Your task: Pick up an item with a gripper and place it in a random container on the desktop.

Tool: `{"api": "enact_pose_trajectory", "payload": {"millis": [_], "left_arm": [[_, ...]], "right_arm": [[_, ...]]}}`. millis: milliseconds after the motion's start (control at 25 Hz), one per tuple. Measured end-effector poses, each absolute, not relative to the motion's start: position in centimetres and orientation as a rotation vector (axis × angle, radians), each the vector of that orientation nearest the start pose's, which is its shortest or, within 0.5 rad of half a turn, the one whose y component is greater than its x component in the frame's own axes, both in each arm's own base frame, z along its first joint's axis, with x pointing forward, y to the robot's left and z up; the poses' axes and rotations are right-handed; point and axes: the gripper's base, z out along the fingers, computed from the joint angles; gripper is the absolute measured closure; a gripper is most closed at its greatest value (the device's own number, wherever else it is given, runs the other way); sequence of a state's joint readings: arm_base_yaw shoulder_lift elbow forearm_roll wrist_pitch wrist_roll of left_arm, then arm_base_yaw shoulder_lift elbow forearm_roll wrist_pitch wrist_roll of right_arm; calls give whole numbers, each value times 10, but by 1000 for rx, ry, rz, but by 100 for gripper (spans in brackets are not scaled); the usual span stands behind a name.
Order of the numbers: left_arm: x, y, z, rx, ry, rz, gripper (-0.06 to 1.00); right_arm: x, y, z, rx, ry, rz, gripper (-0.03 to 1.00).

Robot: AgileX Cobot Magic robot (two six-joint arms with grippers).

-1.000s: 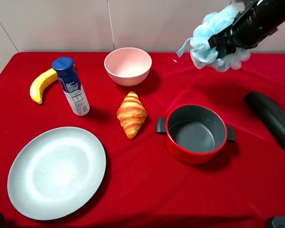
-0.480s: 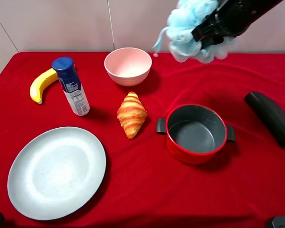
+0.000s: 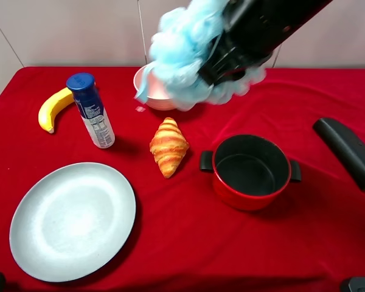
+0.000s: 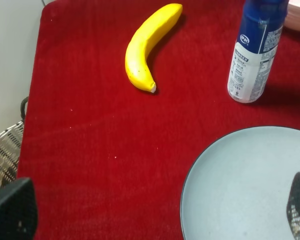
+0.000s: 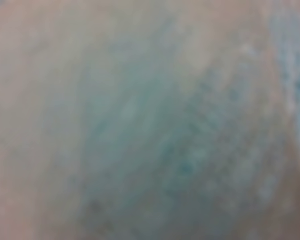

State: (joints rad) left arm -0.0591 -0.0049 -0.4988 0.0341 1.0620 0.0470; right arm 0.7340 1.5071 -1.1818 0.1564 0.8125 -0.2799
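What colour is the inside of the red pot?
The pot is dark grey inside; exterior high view.

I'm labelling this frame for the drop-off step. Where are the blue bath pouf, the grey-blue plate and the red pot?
bath pouf (image 3: 176,61): exterior high view, on the fluffy mesh of its left half.
plate (image 3: 73,222): exterior high view, on its bare centre.
red pot (image 3: 250,199): exterior high view, on the front outer wall.

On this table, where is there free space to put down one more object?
Bare cloth lies in front, between the plate and the red pot, below the croissant. More lies between the pot and the black bar. Crowded: the back left, with banana, bottle and pink bowl.
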Motion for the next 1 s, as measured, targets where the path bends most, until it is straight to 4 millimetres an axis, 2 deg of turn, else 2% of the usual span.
{"api": "enact_pose_trajectory", "payload": {"millis": [280, 520, 720, 1000], "left_arm": [[-5, 3, 277, 107, 2039, 33, -4], [-5, 3, 277, 107, 2039, 33, -4], [-5, 3, 277, 107, 2039, 33, -4], [-5, 3, 277, 107, 2039, 33, -4]], "right_arm": [[190, 254, 292, -1388, 2235, 381, 70], [167, 276, 290, -1499, 2133, 395, 71], [155, 298, 274, -1577, 2092, 407, 71], [150, 322, 244, -1625, 2073, 410, 71]]}}
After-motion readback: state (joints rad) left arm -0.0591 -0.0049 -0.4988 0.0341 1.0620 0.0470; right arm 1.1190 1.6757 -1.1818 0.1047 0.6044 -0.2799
